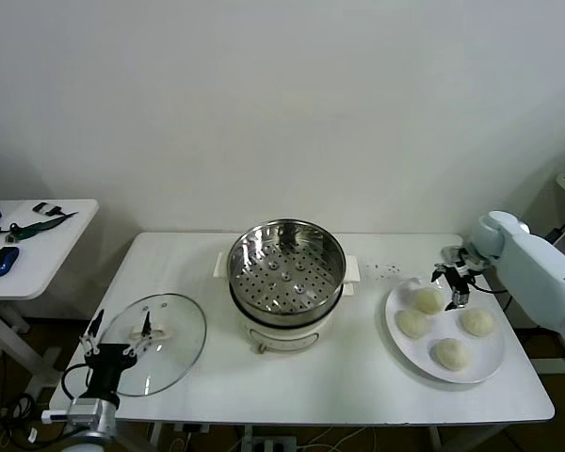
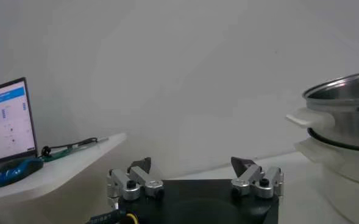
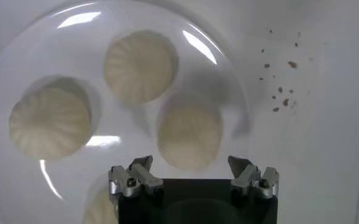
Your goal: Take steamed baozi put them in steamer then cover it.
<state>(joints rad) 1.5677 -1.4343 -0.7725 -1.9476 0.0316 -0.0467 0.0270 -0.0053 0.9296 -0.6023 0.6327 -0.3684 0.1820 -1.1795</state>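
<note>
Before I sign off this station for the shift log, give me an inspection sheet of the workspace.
Surface: white table, dark crumbs near the steamer.
Job's things: steamer empty, uncovered; four baozi on white plate; glass lid flat on table.
Clutter: nothing seen.
Grippers: right gripper open above the baozi; left gripper open beside the lid.
Cables: on the floor.
Surroundings: side table with blue mouse, laptop.

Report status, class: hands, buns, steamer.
Right hand open above nearest baozi. Left hand open over glass lid. Steamer empty, uncovered. Nothing blocking.
</note>
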